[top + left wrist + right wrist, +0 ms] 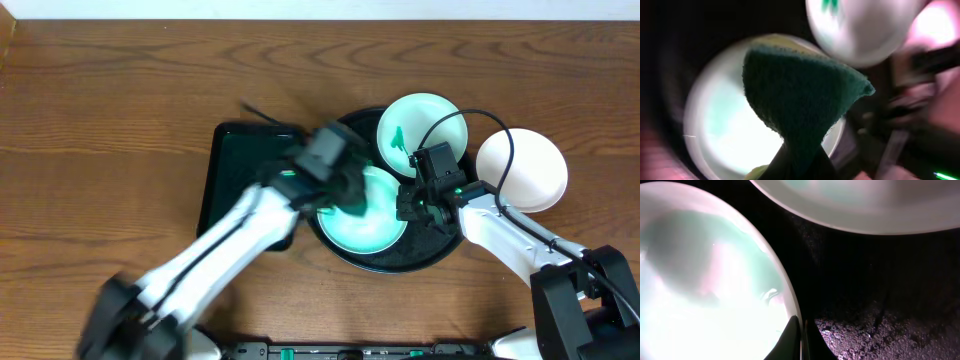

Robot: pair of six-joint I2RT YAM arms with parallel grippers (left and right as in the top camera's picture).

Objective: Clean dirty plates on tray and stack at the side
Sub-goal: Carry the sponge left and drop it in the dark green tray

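Note:
The round black tray (440, 248) holds a pale mint plate (375, 232). My left gripper (338, 188), blurred, is shut on a dark green sponge (800, 95) and holds it over that plate (725, 130). My right gripper (410, 205) is shut on the plate's right rim (801, 332), with the plate's face (705, 280) to its left. A second plate (422, 130) with a green smear sits at the tray's back edge; it also shows in the left wrist view (860, 30) and the right wrist view (865, 205). A third, white plate (522, 170) lies on the table right of the tray.
A dark green rectangular tray (235, 165) lies just left of the black tray, partly under my left arm. The wooden table (100, 120) extends to the left and back. The black tray floor (890, 305) looks speckled.

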